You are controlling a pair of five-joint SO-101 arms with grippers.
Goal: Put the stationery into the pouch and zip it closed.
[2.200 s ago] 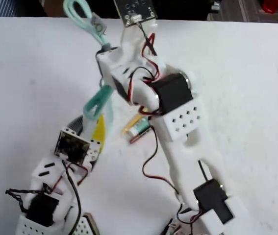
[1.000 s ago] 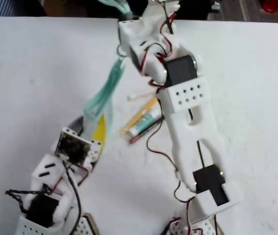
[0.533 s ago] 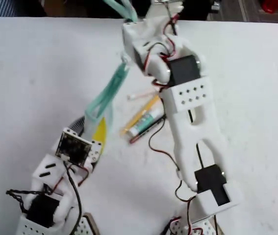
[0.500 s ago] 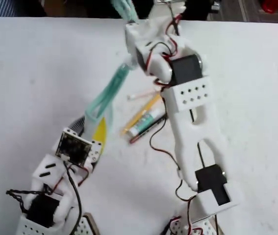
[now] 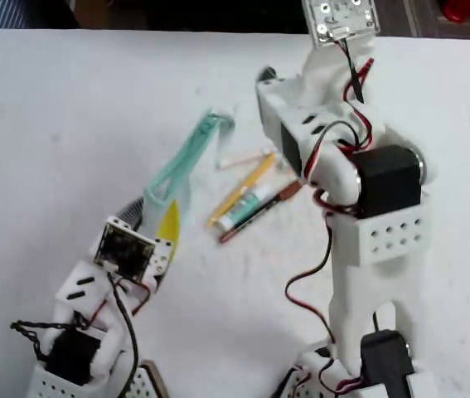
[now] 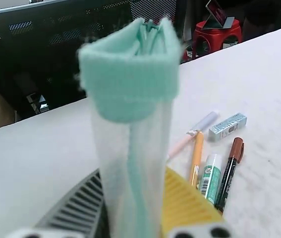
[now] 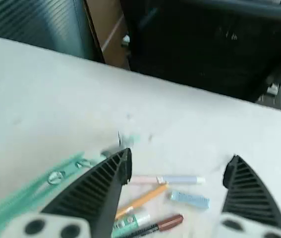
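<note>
White tabletop, with a dark room beyond its far edge. The teal mesh pouch serves as the landmark.

- The left end effector is clamped on the pouch's near end, with a grey finger on one side and a yellow finger on the other. The pouch sticks out from it toward the far edge, with a solid teal band at its free end. I cannot tell whether the zip is open.
- The stationery lies loose on the tabletop just beside the pouch, on the right arm's side. None of it is inside.
- The orange pencil lies closest to the pouch. Next to it are a green-and-white tube and a brown marker, lying alongside each other.
- A pale pen and a small light-blue box lie nearer the pouch's free end.
- The right end effector has its fingers wide apart and holds nothing. It sits above the stationery, with one finger beside the pouch's free end.
- There is broad bare tabletop on the pouch's other side. The far edge is well beyond the free end.
</note>
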